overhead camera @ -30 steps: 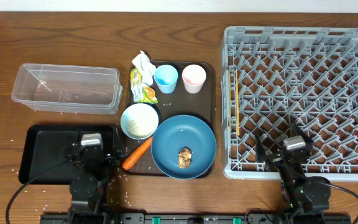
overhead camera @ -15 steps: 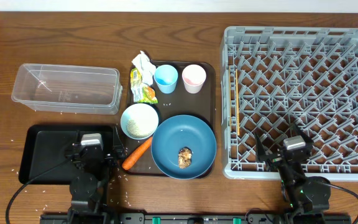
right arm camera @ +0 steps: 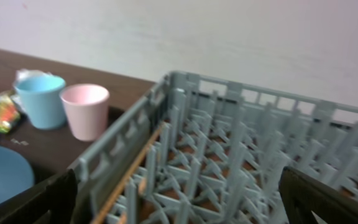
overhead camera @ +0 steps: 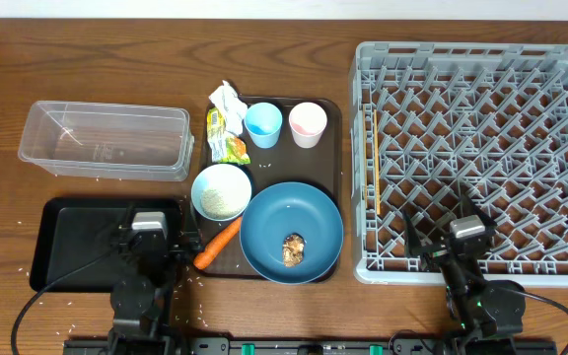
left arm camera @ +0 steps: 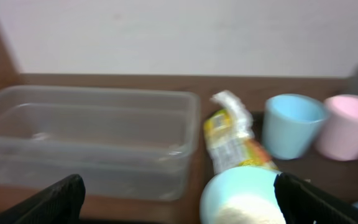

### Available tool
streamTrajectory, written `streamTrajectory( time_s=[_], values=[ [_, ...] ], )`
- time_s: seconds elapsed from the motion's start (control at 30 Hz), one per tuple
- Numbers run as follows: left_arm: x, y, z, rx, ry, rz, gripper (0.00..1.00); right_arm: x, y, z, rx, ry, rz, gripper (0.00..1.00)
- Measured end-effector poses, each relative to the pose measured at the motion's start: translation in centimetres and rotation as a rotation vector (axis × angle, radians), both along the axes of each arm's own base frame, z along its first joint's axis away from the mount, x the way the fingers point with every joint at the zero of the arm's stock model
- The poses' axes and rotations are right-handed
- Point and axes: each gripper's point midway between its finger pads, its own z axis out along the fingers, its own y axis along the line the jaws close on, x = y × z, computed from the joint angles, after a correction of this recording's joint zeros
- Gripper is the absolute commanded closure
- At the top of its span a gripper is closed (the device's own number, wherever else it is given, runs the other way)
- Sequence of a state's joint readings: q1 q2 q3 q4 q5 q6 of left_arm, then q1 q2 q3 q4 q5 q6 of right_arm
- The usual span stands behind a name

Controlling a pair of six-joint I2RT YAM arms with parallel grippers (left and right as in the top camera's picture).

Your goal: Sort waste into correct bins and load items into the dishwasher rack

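- Plainly, the left end effector (overhead camera: 152,237) hangs spread and empty over the black tray (overhead camera: 67,258); the right end effector (overhead camera: 468,237), equally spread, sits at the near edge of the dishwasher rack (overhead camera: 481,59).
- Just beside the left one lies the carrot (overhead camera: 217,244), between bowl (overhead camera: 195,187) and plate (overhead camera: 269,212).
- It looks stiff, light, smooth — probably best pinched across its thicker middle.

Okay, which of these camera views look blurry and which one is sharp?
Overhead is sharp and evenly lit. Left wrist is soft, the light-blue cup and wrapper smeared. Right wrist is soft too, the rack lattice fuzzy.
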State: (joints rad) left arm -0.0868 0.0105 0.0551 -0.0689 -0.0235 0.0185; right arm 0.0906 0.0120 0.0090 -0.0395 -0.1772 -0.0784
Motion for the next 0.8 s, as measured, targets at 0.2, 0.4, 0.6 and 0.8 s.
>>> streamTrajectory(
  time_s=[0.2,0.4,0.6,0.8],
  values=[
    [-0.4,-3.0,2.7,-0.056,-0.075,-0.174,0.02,-0.6,1.6,0.7,0.093,0.015,0.092,0.01],
    [-2.3,-4.3,9.3,-0.070,-0.087,-0.261,0.02,-2.0,2.1,7.0,0.152,-0.012,0.132,0.01],
    [-1.4,-5.3,12.9,-0.092,0.149,-0.305,0.02,-2.2,2.2,12.7,0.169,0.144,0.130,0.01],
    [2.3,-7.0,15.2,-0.138,0.455,-0.367,0.02,0.6,2.7,13.8,0.169,0.412,0.116,0.01]
  ],
)
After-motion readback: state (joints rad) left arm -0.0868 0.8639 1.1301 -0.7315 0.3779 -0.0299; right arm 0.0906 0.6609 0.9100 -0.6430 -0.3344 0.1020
